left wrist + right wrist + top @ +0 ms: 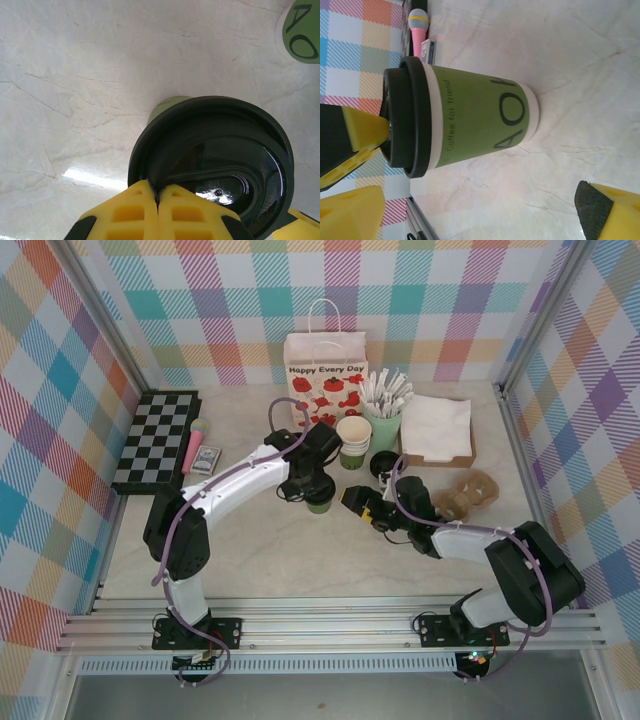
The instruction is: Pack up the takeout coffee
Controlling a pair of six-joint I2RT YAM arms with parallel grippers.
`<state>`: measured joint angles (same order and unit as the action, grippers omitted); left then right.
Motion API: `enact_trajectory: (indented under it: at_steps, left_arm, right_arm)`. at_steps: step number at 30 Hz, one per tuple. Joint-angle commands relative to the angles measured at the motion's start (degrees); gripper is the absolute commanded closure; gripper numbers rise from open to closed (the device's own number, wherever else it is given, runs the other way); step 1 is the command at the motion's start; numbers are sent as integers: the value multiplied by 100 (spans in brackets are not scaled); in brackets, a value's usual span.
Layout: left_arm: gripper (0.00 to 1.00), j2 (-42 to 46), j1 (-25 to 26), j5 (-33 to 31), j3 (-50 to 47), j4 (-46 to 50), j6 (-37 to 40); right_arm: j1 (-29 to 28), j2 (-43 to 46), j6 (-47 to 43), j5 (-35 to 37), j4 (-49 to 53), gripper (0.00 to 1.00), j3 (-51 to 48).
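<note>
**Left claw shut on the lid, right claw wide open**

The right wrist view shows the takeout coffee (470, 122) side-on: a green wall printed "Coffee for Friend", white bands and a black lid. The left wrist view looks down on that lid, where the left gripper (158, 197) pinches the raised rim between its fingers. The right gripper (477, 207) gapes wide beside the cup, holding nothing. From above, the cup stands at frame centre, just below the stacked cups (353, 440). The mint cup (385, 420) holds white sticks.
</note>
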<state>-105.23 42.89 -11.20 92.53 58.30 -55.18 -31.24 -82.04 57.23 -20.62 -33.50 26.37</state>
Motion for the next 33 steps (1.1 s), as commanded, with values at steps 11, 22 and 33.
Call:
enact_trajectory:
  at_steps: [11, 22, 33]
  left_arm:
    - [100, -753, 70, 127, 587, 656, -425]
    - [100, -845, 58, 227, 353, 527, -429]
    - [100, -881, -33, 617, -543, 252, -456]
  right_arm:
    - [-40, -904, -415, -732, -414, 3, 700]
    - [-33, -1355, -174, -643, -263, 4, 748]
    - [20, -1439, 85, -495, 371, 3, 600]
